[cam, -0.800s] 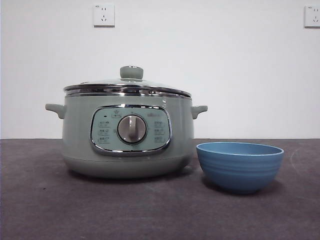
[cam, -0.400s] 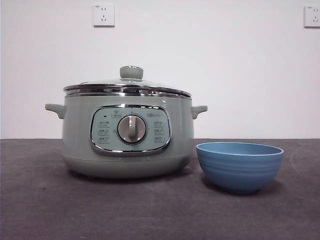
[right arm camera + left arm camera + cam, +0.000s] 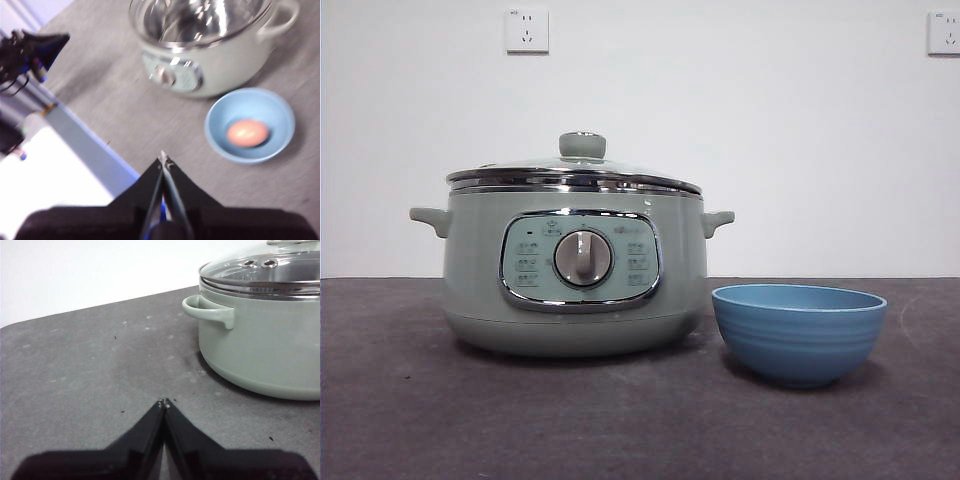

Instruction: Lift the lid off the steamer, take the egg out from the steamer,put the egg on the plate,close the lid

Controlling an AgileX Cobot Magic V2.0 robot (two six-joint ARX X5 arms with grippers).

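The pale green steamer (image 3: 575, 270) stands on the dark table with the glass lid (image 3: 575, 172) closed on it. The blue bowl-shaped plate (image 3: 800, 332) sits to its right. In the right wrist view the brown egg (image 3: 247, 133) lies inside the plate (image 3: 220, 140), in front of the steamer (image 3: 215, 65). My right gripper (image 3: 164, 161) is shut and empty, raised well above the table, back from the plate. My left gripper (image 3: 163, 403) is shut and empty, low over the table beside the steamer (image 3: 260, 340) and its side handle (image 3: 207, 312). The lid's rim shows there too (image 3: 260, 282).
The table's near edge (image 3: 85, 145) shows in the right wrist view, with dark equipment (image 3: 25, 50) beyond it. Two wall sockets (image 3: 527, 30) sit on the white wall behind. No arm shows in the front view.
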